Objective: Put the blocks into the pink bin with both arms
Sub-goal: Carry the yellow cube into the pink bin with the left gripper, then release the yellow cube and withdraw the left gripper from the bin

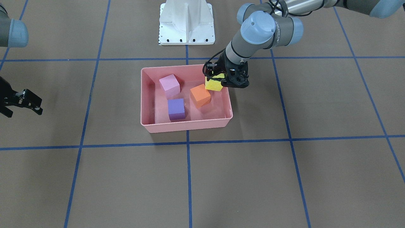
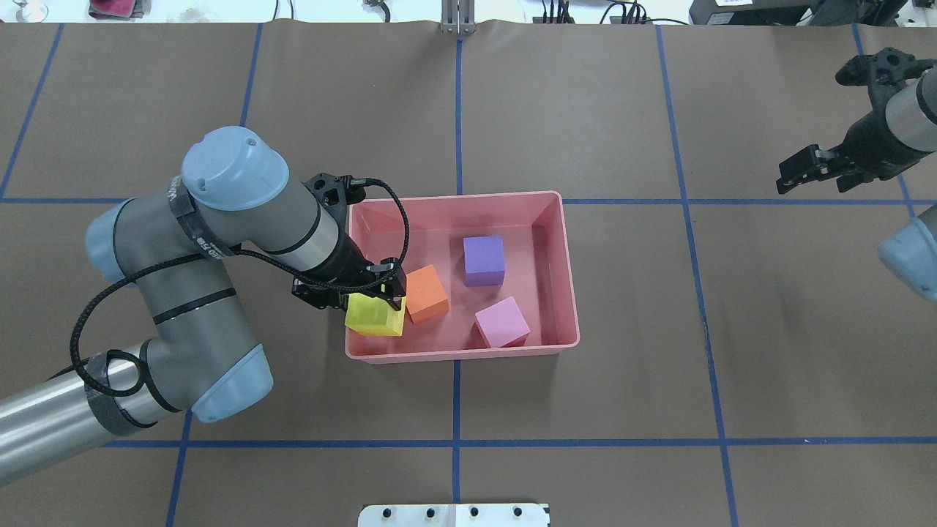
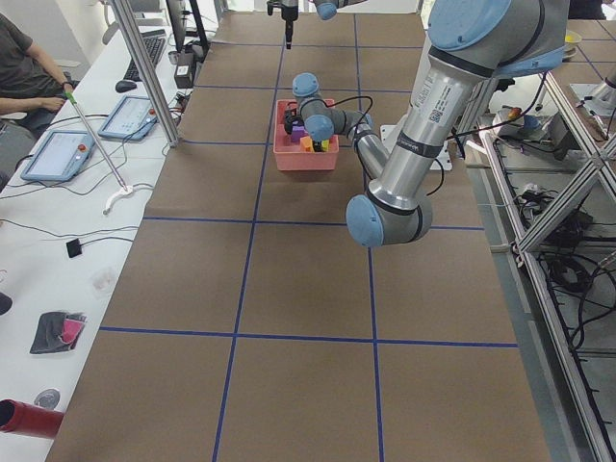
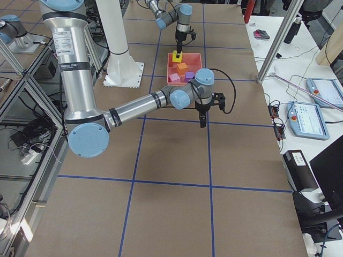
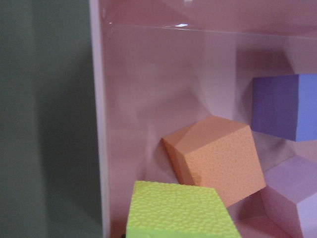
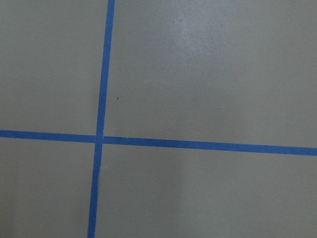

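The pink bin (image 1: 186, 125) sits mid-table; it also shows in the overhead view (image 2: 461, 357). Inside it lie the orange block (image 2: 426, 293), the purple block (image 2: 484, 260) and the light pink block (image 2: 501, 322). My left gripper (image 2: 375, 304) is opening to let go of the yellow block (image 2: 375, 316) above the bin's corner nearest the robot's left, next to the orange block. The left wrist view shows the yellow block (image 5: 178, 210) over the bin's floor, just inside the wall (image 5: 99, 124). My right gripper (image 2: 812, 179) hangs open and empty far to the right, away from the bin.
The white pedestal base (image 1: 186, 23) stands behind the bin on the robot's side. Blue tape lines (image 6: 104, 99) cross the brown table. Operators' desks with tablets (image 3: 58, 154) line the far side.
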Available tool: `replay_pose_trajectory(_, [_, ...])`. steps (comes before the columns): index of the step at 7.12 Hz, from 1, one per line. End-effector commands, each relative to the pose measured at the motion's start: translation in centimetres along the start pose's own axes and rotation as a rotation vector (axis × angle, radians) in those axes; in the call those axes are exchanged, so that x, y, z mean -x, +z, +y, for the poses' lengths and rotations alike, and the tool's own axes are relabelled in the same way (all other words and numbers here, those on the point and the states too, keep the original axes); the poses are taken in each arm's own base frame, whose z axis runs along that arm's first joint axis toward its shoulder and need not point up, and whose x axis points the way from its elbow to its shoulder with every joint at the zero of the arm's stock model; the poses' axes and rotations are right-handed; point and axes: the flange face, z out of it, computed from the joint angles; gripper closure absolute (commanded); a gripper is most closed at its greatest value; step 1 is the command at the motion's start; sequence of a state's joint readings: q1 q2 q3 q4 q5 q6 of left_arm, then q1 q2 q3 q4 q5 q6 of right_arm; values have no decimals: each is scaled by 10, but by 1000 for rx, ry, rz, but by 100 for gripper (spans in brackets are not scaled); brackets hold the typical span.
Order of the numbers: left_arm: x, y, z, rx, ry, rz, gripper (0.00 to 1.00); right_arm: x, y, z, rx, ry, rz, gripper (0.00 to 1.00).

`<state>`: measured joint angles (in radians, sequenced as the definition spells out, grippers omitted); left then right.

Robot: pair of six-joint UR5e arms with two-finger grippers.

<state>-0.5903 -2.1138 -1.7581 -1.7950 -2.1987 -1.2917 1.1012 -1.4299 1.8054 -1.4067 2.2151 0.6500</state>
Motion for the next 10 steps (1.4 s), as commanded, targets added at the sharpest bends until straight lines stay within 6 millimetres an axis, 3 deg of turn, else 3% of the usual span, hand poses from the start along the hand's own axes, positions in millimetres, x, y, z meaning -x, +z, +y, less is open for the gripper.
replay_pose_trajectory(1, [-7, -12, 8, -6, 18, 23, 0, 0, 1, 0, 2, 0, 0, 1])
replay_pose_trajectory(2, [-11, -24, 15, -9, 33, 47, 0, -1, 1, 1, 3, 0, 1, 1])
replay_pose_trajectory(4, [-26, -75, 35, -33, 49, 82, 0, -1, 1, 0, 2, -4, 1, 1])
replay_pose_trajectory(6, [-4, -131, 6, -123, -2, 70, 0, -18, -7, -6, -12, 13, 8, 1])
replay_pose_trajectory(7, [41, -143, -17, -162, 7, 17, 0, -45, -14, -15, -8, 4, -2, 1])
replay_pose_trajectory(8, [107, -150, -28, -180, 101, -59, 0, -83, -23, -25, 1, -17, -24, 1])
replay_pose_trajectory(10, [267, -182, -44, -176, 329, -243, 0, -152, -36, -28, -4, -18, -34, 1])
